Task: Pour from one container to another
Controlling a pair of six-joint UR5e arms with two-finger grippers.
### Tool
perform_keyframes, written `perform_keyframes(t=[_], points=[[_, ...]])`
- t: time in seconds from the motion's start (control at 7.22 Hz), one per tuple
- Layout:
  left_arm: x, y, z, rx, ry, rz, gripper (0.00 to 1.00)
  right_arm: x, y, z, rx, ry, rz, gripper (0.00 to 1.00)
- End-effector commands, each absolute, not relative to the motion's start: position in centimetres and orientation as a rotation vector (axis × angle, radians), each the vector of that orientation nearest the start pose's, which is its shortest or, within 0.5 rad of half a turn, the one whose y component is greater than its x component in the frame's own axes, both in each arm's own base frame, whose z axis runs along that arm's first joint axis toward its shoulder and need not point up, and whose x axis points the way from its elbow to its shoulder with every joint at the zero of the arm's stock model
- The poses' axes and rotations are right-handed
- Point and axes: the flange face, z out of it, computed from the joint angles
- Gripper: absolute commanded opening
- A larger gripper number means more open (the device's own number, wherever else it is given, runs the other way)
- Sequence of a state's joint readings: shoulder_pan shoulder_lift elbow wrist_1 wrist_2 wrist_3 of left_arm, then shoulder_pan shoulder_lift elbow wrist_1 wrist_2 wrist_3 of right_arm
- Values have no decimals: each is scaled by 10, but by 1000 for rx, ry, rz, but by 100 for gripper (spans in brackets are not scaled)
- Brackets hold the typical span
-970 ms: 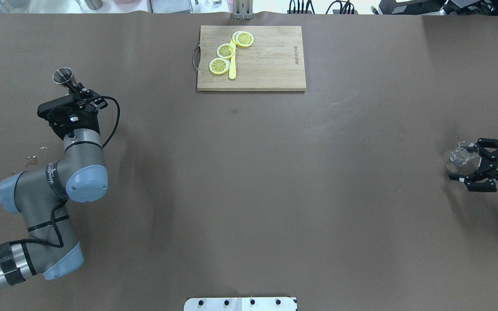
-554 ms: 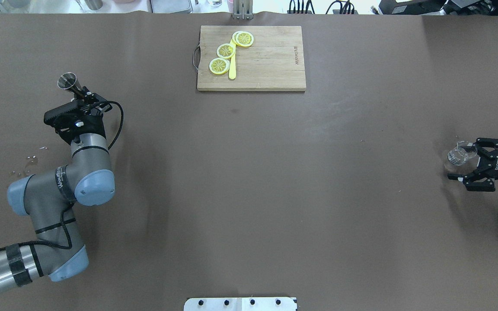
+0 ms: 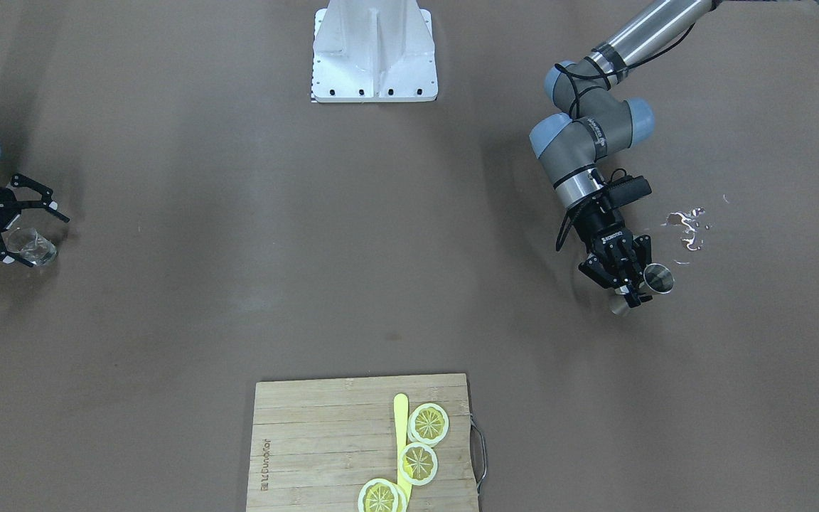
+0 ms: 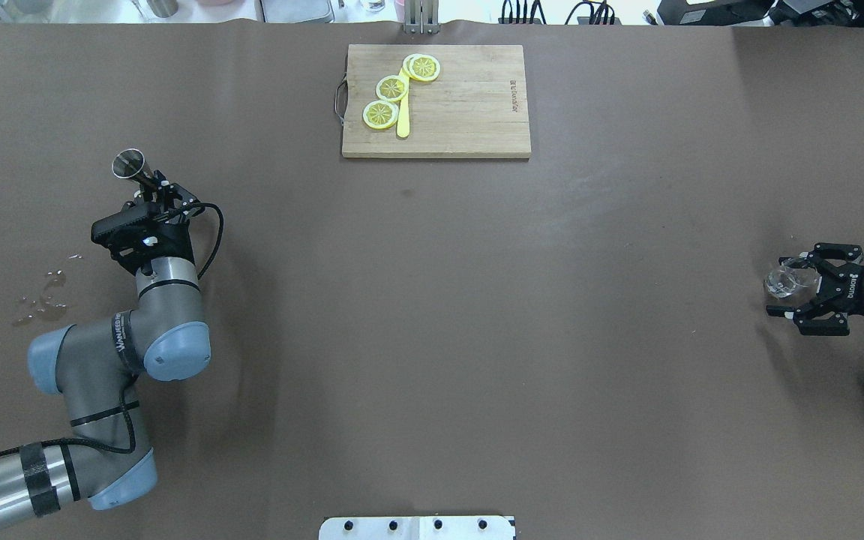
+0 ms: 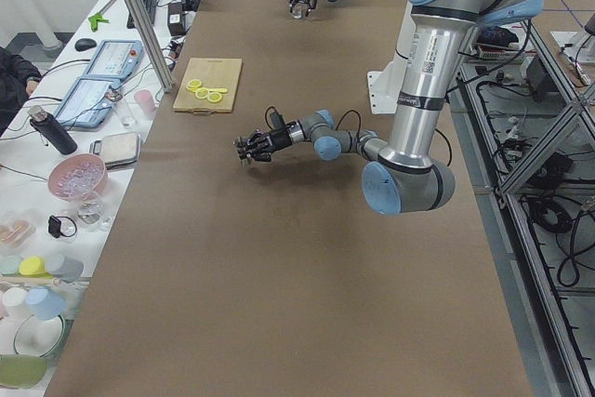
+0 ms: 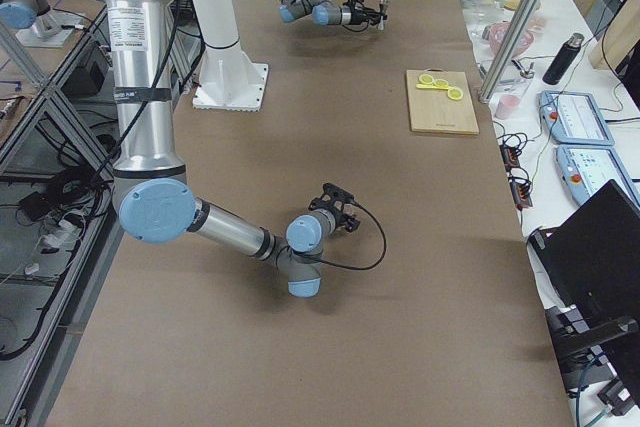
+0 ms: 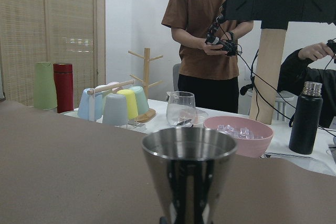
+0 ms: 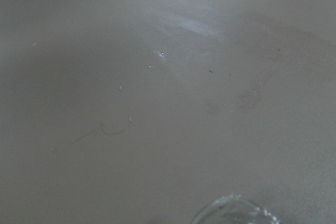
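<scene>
My left gripper (image 4: 146, 179) is shut on the waist of a steel jigger (image 4: 128, 163), holding it upright above the table's left side; in the front-facing view the same gripper (image 3: 635, 290) and jigger (image 3: 657, 277) show. The jigger's open mouth (image 7: 189, 145) fills the bottom of the left wrist view; I cannot see its contents. At the far right edge my right gripper (image 4: 786, 288) is open around a small clear glass beaker (image 4: 790, 279), also seen as the beaker (image 3: 31, 249). Only the beaker's rim (image 8: 231, 211) shows in the right wrist view.
A wooden cutting board (image 4: 469, 112) with lemon slices (image 4: 391, 88) and a yellow knife (image 4: 403, 120) lies at the back centre. A small spill (image 4: 42, 296) marks the brown table cover near the left arm. The white robot base (image 3: 374, 53) stands at the near edge.
The left arm has carried the jigger to the right and nearer the robot. The right gripper has shifted slightly left and nearer with the beaker.
</scene>
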State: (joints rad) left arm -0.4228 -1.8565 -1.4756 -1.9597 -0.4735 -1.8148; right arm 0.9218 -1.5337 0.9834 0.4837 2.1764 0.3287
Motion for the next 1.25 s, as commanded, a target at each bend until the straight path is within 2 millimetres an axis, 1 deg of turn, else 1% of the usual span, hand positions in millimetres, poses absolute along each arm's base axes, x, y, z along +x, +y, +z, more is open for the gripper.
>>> perform_keyframes(t=[0.0,0.14,0.28,0.42,0.55,0.69,0.83,0.97,1.11], points=[[473,-444,482,1171,432,-886,2,-198,-385,705,1054,-1140,-736,100],[475,-441,482,1171,437,-882,2,-196,-386,705,1059,-1135,-736,100],[474,-440,484,1171,433,-879,3,-185,-388,706,1059,-1134,-732,100],[475,-440,484,1169,434,-878,6,-169,-391,706,1049,-1146,-740,100],[476,-438,484,1168,435,-875,10,-145,-380,717,1028,-1139,-724,100],[477,-437,484,1168,436,-874,13,-121,-363,730,1005,-1125,-708,100],[478,-437,485,1168,423,-865,14,-100,-349,736,981,-1122,-688,100],[478,-437,485,1168,420,-863,17,-85,-344,742,934,-1131,-662,100],[478,-437,485,1166,419,-862,21,-67,-349,745,859,-1139,-617,100]])
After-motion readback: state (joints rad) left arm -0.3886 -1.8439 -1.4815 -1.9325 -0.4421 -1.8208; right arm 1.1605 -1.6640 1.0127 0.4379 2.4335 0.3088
